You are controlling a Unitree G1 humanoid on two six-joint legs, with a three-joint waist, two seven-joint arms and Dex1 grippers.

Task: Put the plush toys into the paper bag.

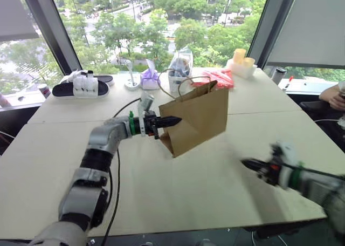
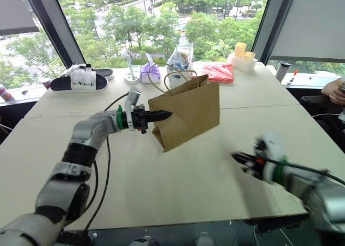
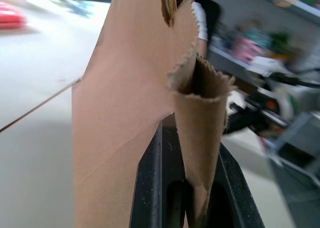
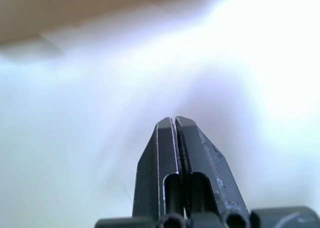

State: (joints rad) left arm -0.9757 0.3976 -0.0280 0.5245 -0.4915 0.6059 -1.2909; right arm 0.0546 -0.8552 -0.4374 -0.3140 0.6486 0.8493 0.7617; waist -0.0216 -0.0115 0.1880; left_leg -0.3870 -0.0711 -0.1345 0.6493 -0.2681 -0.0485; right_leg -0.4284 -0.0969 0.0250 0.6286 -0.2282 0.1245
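The left gripper point(image 1: 171, 121) pinched the rim of the paper bag point(image 1: 199, 119), lifting it tilted off the table point(image 1: 205, 192), probably to hold its mouth open, while the right gripper point(image 1: 249, 163), closed and empty, hovered apart.

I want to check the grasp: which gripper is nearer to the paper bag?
The left. The left gripper is shut on the edge of the paper bag, which hangs tilted above the table. The right gripper is shut and empty, apart from the bag, low over the table.
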